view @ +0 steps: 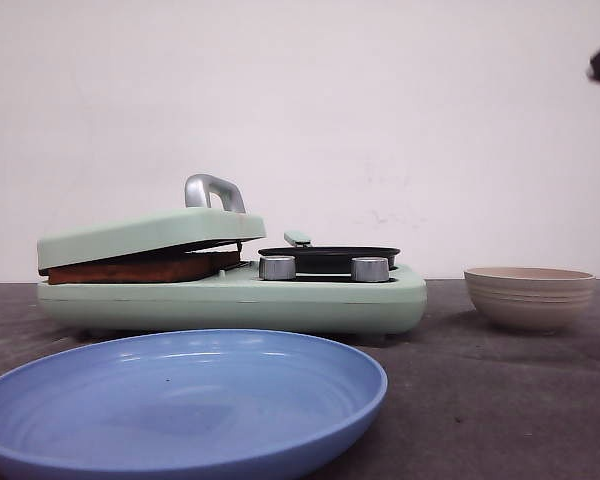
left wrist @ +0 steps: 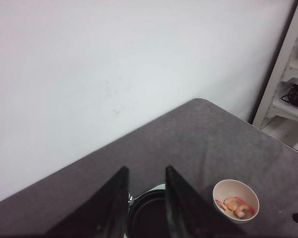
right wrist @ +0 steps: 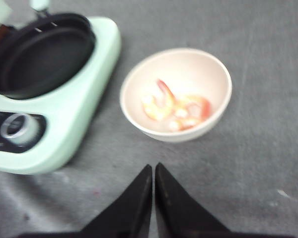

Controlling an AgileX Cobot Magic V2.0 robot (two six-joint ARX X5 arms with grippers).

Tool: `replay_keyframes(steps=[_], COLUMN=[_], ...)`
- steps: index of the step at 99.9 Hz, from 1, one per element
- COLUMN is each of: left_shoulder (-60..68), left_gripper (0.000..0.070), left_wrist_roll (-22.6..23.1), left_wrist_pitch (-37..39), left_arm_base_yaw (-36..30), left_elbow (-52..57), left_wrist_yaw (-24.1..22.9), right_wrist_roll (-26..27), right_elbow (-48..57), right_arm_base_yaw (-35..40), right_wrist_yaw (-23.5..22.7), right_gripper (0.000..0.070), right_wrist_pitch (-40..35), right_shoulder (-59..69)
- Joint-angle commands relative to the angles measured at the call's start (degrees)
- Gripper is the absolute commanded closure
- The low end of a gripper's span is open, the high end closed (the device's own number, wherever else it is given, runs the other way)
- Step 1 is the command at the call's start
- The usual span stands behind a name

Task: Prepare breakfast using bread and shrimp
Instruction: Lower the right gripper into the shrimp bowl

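Your right gripper (right wrist: 153, 198) has its fingers pressed together on nothing, hovering near the beige bowl (right wrist: 176, 94) holding the shrimp (right wrist: 176, 106). Your left gripper (left wrist: 146, 198) is spread apart, empty, above the black pan (left wrist: 146, 215). The bread (view: 140, 267) sits under the mint breakfast maker's (view: 230, 295) lid (view: 150, 235), behind the blue plate (view: 180, 400).

On the grey desk (view: 500, 400), the blue plate (view: 180, 400) sits in front of the mint-green breakfast maker (view: 230, 295); toasted bread (view: 140, 267) lies under its lid, black round pan (view: 328, 257) on its right half. Right of it, the beige bowl (view: 529, 297) holds pink-orange shrimp (right wrist: 176, 106).
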Motion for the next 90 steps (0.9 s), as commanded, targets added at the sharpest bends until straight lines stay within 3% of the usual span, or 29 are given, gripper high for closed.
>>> replay_keyframes(steps=[1,12,29,77,90], left_shoulder=[0.61,0.63,1.16,2.6,2.6], left_gripper=[0.0631,0.0631,0.0631,0.0632,0.0632], left_wrist_roll=[0.26,0.37,1.11,3.1,3.32], left_wrist_pitch=[0.46,0.42,0.11,-2.43,-2.45], left_arm_base_yaw=[-0.24,-0.26,-0.61,-1.62,-1.62], left_elbow=[1.73,1.73,1.62,-3.82,-4.09], left_wrist_yaw=[0.52,0.98,1.4,2.64,2.69], right_wrist_roll=[-0.33,0.68,2.32,2.43,3.39], right_elbow=[2.49,5.57,11.08,16.26,16.46], right_arm_base_yaw=[-1.75,-4.55,-7.37,-10.58,-11.69], right_wrist_yaw=[-1.53,-3.28,-7.17,-8.81,-11.32], right_gripper=[0.0682,0.06,0.055,0.0516,0.0501], right_wrist_pitch=[1.46,2.67,2.91,3.37,4.87], right_shoulder=[3.04,7.76,14.8,27.74,30.93])
